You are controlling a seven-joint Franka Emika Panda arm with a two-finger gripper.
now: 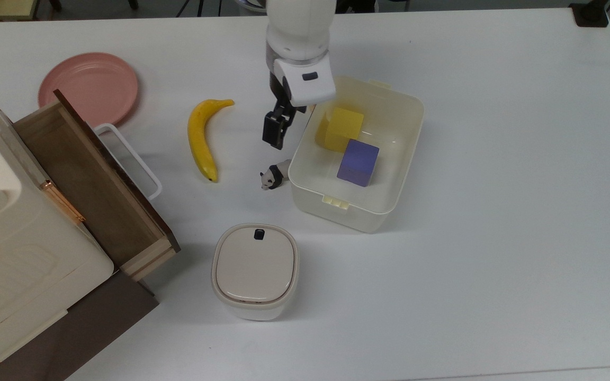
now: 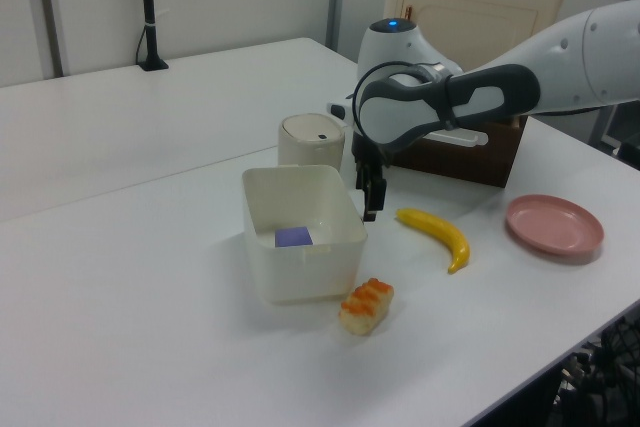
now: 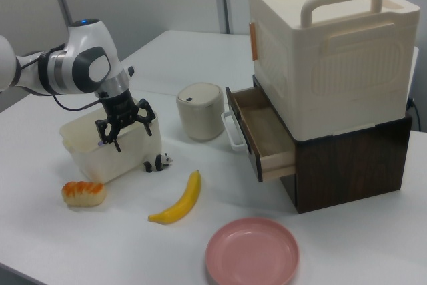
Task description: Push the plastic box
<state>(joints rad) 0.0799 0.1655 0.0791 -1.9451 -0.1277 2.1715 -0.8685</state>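
White tabletop, ringed by grey partitions, carries the plastic box (image 1: 356, 153), which sits lidless near the middle with a yellow cube (image 1: 344, 124) and a purple cube (image 1: 358, 162) inside. Its long axis runs from the latch tab nearest the arm to the latch tab facing the lidded container (image 1: 255, 270). The box lies just beside the gripper (image 1: 275, 130), to the top view's right of the fingers; the long side wall faces them, close but seemingly not yet touched. In the right view the fingers spread apart, holding nothing, poised beside that wall. A push away from the fingers would likely slide the box broadside toward open table. Just below the fingers in the top view stands a panda figurine (image 1: 275, 174), near the box corner; a banana (image 1: 202, 138) lies on the fingers' far side from the box, and an orange-topped food piece (image 2: 366, 305) rests by the box's long side facing the fingers, near the corner toward the arm. No brand, label or writing is legible on any item
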